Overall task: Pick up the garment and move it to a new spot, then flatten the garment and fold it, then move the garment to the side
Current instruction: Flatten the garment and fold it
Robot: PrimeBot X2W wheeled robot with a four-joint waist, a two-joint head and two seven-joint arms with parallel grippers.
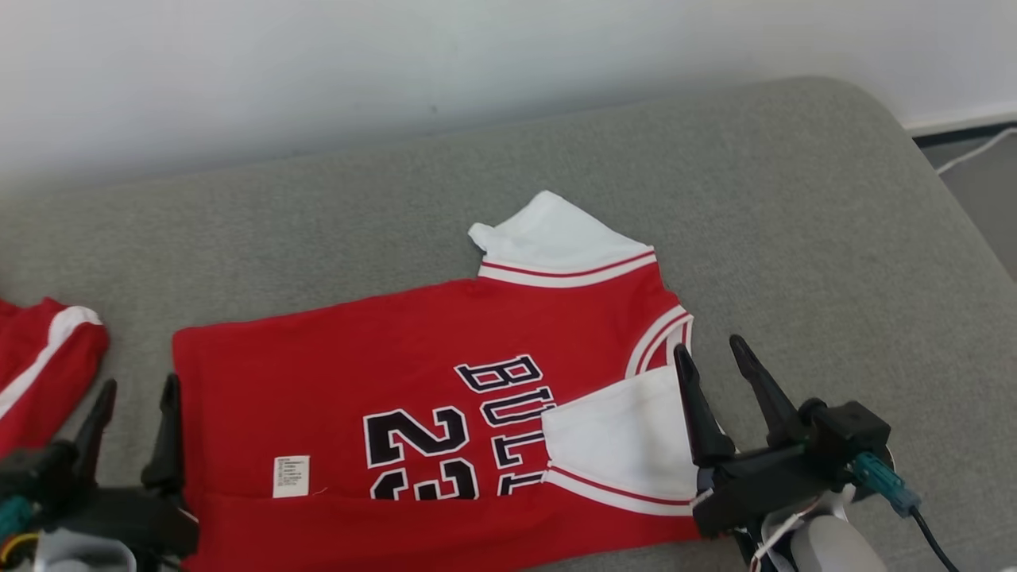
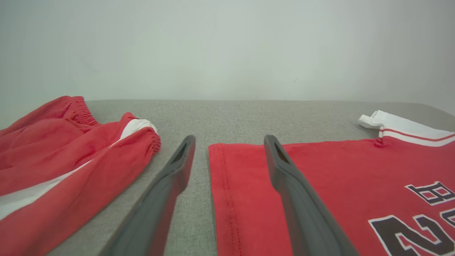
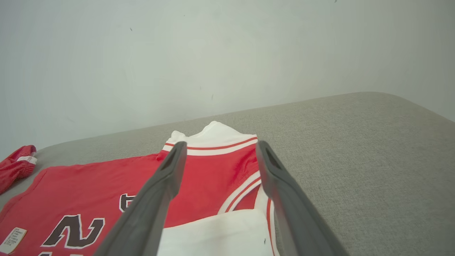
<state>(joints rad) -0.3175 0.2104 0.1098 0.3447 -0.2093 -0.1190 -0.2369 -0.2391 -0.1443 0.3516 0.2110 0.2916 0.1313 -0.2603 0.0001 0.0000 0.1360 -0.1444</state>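
Note:
A red jersey, the garment (image 1: 413,365) (image 2: 320,185) (image 3: 106,185), lies flat on the grey cushion with black number 23 and lettering, white sleeves and a small white label. One white sleeve (image 1: 620,437) is folded in over its near right part. My left gripper (image 1: 135,389) (image 2: 229,140) stands open at the hem's left edge, empty, one finger over the cloth. Open and empty as well, my right gripper (image 1: 711,353) (image 3: 220,147) hovers by the collar end, just right of the folded sleeve.
A second red garment with a white stripe (image 1: 40,357) (image 2: 71,149) lies bunched at the far left of the grey cushion (image 1: 794,238). A pale wall runs behind. The cushion's rounded right edge drops to the floor, where a white cable (image 1: 973,151) lies.

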